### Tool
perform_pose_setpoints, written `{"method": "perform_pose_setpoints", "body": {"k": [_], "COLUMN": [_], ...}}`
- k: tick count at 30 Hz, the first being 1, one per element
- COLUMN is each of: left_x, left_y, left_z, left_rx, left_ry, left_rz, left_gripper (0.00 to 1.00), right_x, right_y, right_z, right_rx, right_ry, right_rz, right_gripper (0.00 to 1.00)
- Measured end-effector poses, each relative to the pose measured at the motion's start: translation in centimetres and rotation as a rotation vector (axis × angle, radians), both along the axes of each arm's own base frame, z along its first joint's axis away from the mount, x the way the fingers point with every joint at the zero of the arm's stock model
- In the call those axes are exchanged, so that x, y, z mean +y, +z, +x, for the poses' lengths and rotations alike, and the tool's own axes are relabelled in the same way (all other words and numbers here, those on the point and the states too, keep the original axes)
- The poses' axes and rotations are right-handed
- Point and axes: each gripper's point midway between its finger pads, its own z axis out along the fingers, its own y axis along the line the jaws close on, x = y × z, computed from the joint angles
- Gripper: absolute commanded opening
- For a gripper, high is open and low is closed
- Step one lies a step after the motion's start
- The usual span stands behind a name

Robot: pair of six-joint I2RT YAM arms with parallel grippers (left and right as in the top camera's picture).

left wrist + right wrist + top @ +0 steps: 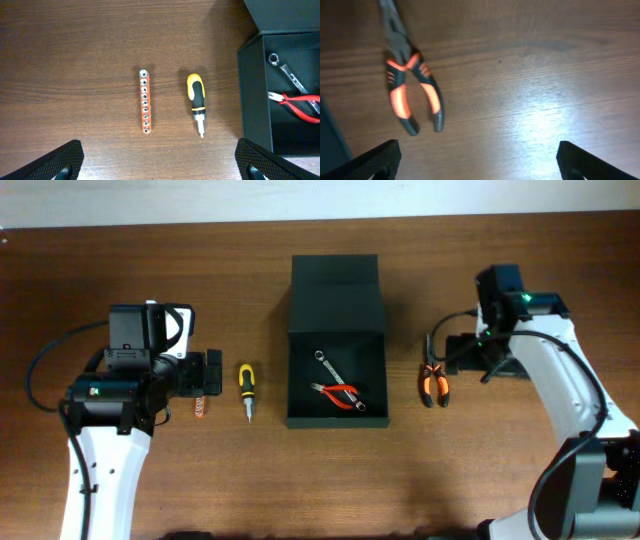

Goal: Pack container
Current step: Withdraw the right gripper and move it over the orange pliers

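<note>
Well, we start at our left gripper (162, 162): its jaws stand wide, one in each lower corner of the left wrist view, with only bare table (75, 60) between them. Just above that gap lie an orange socket rail (144, 102) and a yellow-and-black screwdriver (197, 102), side by side but apart. Both run top to bottom, and the screwdriver's tip points toward the bottom edge. Our right gripper (480, 160) is equally wide and holds nothing; orange-handled pliers (410, 95) lie at the upper left of its view, handles toward the bottom.

Overhead, the container (303, 402) sits at centre frame between our arms, mouth upward. Its lid (335, 292) is folded back toward the top edge, so its long axis runs top to bottom. Inside lie a wrench (328, 366) and red pliers (342, 392). Open wood flanks the left and right walls, and a broad band runs below the lower wall.
</note>
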Motion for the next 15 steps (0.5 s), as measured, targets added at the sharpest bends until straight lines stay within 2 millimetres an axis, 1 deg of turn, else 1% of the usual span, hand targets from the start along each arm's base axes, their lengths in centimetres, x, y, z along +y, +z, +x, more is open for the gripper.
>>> {"method": "perform_pose_setpoints", "body": {"k": [1,4,5,8,10,14,15], "left_x": [0.0,0.0,0.0,0.0,0.0,0.0,0.0], "left_y": [0.0,0.0,0.0,0.0,0.0,0.0,0.0], "left_z": [0.0,0.0,0.0,-0.1,-0.1,-0.1,-0.1], "left_rx": [0.000,0.002,0.002,0.002,0.003,0.003,0.003], "left_ry": [0.000,0.000,0.000,0.000,0.000,0.000,0.000], "left_rz": [0.000,0.000,0.000,0.000,0.000,0.000,0.000], "left_gripper": [0.99,0.99,0.99,0.99,0.99,0.99,0.99], "right_x": [-0.3,-0.5,-0.5,0.1,0.3,0.5,0.5], "right_y": [-1.1,-2.6,-2.9,-3.1,-3.1,-3.0,-3.0], "right_z": [-0.6,-1.0,-1.2,-1.4,-1.2,0.0,0.7], "right_rx": [0.018,0.026,0.032,0.037,0.027,-0.022,-0.045], "right_ry": [-0.005,0.006,0.013,0.061,0.088,0.125,0.137], "right_rz": [0.035,0.094,0.107,0.146,0.157,0.162,0.157], "right_gripper": [0.99,0.99,0.99,0.99,0.99,0.99,0.99]}}
